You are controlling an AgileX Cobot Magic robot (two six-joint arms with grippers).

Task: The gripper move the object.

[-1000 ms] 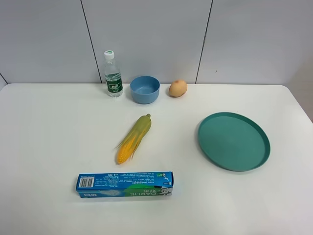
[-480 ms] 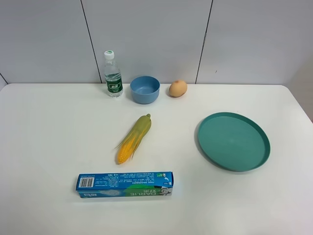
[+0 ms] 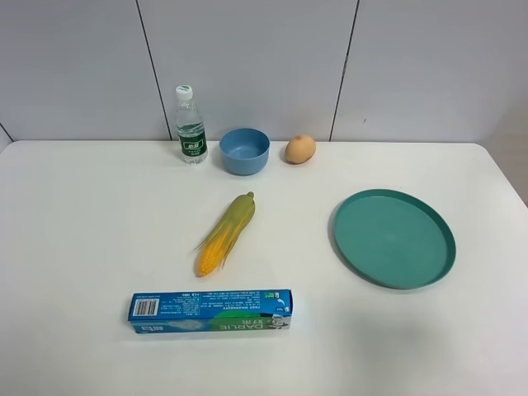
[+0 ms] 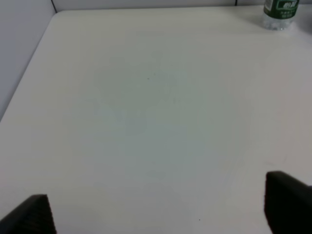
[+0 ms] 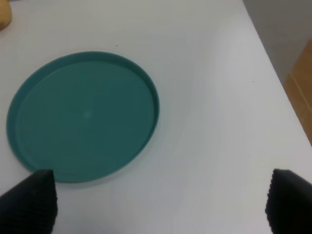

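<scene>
Box (image 3: pixel 209 311) flat near corn (image 3: pixel 225 233); both end effectors apparently open.

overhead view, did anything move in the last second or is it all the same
Nothing visibly changed. The box, corn, plate, bowl, bottle and egg lie where they were, and no gripper has entered the overhead view.

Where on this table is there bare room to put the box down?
Free: the wide left side, left of the corn cob and box; the near right corner, below the green plate. Crowded: the back row of bottle, blue bowl and egg.
</scene>
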